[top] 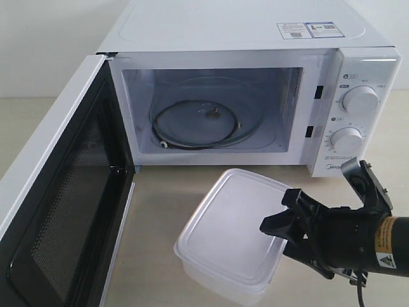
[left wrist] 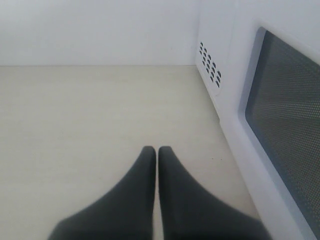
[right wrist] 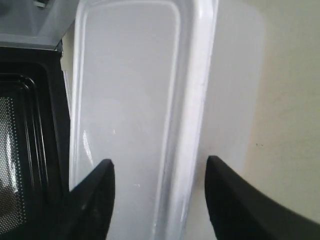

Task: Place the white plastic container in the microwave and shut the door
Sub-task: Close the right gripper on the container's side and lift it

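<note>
The white plastic container (top: 223,233) sits lidded on the table in front of the microwave (top: 243,29). The door (top: 64,211) stands swung wide open at the left, and the glass turntable (top: 203,121) inside is bare. My right gripper (top: 280,211) is open at the container's right edge. In the right wrist view the right gripper (right wrist: 160,167) straddles the rim of the container (right wrist: 130,100), one finger over the lid and one outside the wall. My left gripper (left wrist: 157,150) is shut on nothing, well above the table beside the outer face of the door (left wrist: 285,120). It does not show in the exterior view.
Two round dials (top: 359,99) are on the microwave's right panel. The open door's black inner frame (right wrist: 25,125) lies close to the container's left side. Bare beige tabletop (left wrist: 90,115) stretches ahead of the left gripper, with a white wall behind it.
</note>
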Available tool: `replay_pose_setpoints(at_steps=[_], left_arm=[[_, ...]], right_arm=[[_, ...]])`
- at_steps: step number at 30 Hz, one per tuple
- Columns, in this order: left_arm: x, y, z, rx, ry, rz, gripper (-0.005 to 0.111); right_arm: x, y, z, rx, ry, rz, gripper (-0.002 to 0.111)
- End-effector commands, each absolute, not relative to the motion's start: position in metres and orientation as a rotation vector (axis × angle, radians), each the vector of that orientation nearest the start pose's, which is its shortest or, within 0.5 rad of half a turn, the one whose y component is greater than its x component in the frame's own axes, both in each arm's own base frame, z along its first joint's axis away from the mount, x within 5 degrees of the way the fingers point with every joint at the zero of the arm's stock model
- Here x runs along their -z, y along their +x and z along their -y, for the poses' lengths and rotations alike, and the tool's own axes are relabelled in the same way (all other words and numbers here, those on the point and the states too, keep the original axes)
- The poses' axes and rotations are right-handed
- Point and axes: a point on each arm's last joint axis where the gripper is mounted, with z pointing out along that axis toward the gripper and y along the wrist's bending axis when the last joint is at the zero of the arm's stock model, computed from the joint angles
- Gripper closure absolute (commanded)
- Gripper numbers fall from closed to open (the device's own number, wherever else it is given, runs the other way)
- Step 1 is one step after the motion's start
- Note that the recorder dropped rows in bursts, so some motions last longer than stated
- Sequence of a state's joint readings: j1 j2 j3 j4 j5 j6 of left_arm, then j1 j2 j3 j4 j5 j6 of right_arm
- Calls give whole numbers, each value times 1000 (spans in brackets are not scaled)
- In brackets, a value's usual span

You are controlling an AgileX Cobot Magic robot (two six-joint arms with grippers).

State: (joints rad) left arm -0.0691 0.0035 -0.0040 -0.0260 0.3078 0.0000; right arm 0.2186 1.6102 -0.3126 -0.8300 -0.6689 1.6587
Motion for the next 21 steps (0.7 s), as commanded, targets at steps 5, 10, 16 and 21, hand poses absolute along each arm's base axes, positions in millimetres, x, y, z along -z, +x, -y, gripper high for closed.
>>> replay_pose_setpoints(at_steps=[5, 10, 16, 21], left_arm=[[-186, 54, 4, 70, 47, -1786, 102], [-186, 54, 4, 70, 47, -1786, 102], [-186, 54, 4, 70, 47, -1786, 102], [-186, 54, 4, 70, 47, -1786, 102]], right_arm=[[-124, 209, -89, -1084, 642, -2391, 61], [-122, 208, -88, -1053, 652, -2406, 91], [-122, 208, -88, -1050, 651, -2408, 108], [-123, 208, -89, -1047, 586, -2406, 108]])
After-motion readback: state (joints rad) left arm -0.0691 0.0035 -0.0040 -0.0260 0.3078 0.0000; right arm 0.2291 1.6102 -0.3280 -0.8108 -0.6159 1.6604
